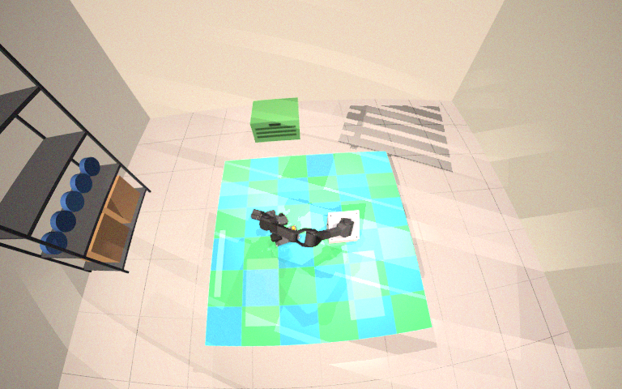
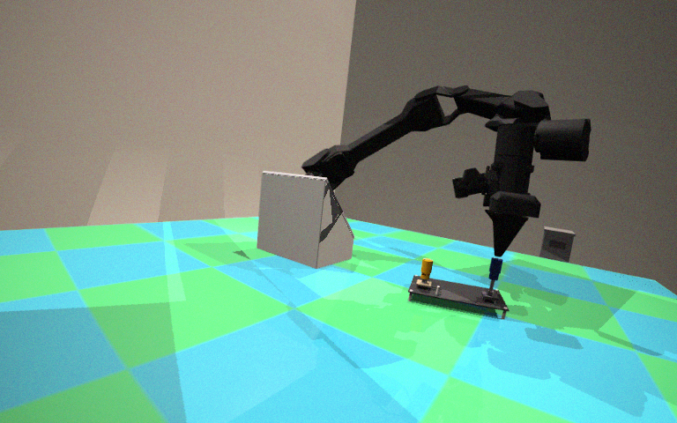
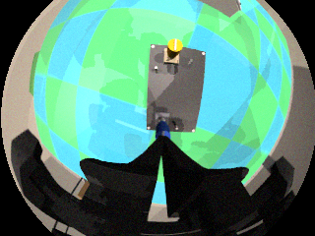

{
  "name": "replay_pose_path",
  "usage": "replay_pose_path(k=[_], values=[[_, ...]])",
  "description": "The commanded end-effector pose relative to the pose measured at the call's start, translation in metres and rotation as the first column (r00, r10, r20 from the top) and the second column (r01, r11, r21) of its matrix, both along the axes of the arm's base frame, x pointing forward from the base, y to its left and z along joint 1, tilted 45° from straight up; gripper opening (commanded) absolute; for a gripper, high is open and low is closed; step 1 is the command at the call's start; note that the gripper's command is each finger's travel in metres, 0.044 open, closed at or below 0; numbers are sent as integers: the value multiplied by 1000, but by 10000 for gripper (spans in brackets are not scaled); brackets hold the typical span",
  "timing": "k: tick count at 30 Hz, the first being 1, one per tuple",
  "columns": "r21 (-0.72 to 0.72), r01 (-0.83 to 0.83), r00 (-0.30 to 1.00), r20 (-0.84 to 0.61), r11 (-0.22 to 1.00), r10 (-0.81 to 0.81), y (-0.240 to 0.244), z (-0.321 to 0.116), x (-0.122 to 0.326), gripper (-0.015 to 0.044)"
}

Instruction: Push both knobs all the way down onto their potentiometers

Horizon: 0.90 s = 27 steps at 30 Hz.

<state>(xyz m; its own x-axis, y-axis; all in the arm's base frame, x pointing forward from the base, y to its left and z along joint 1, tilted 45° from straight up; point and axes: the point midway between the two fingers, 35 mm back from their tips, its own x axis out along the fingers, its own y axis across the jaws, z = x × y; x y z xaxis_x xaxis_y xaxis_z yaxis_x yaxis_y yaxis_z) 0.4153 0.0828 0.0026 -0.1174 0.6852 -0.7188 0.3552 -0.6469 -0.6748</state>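
The dark circuit board (image 2: pixel 461 294) (image 3: pixel 179 93) stands on short legs. A blue knob (image 2: pixel 494 269) (image 3: pixel 162 130) stands high on its potentiometer's shaft, with bare shaft visible below it in the exterior view. A yellow knob (image 2: pixel 427 267) (image 3: pixel 174 45) (image 1: pixel 293 228) is at the other end, low over its tan potentiometer (image 2: pixel 423 284) (image 3: pixel 171 58); whether it touches is too small to tell. My gripper (image 2: pixel 498 255) (image 3: pixel 161 140) is shut and empty, pointing down, its tips right at the blue knob's top; contact is unclear. In the top view the arm hides most of the board.
A small post (image 2: pixel 437 289) (image 3: pixel 156 68) rises from the board near the yellow knob. The arm's white base box (image 2: pixel 292 219) (image 1: pixel 337 235) stands on the checkered surface. A green cabinet (image 1: pixel 274 112) and a dark shelf rack (image 1: pixel 103 183) stand beyond the surface.
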Motion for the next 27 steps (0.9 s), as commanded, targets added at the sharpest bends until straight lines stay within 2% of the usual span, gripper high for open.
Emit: replay_pose_path(k=[1,27], values=[[5,3,1000,-3,1000,-3,2,-1,0,0],[5,3,1000,-3,1000,-3,3,-3,-1,0]])
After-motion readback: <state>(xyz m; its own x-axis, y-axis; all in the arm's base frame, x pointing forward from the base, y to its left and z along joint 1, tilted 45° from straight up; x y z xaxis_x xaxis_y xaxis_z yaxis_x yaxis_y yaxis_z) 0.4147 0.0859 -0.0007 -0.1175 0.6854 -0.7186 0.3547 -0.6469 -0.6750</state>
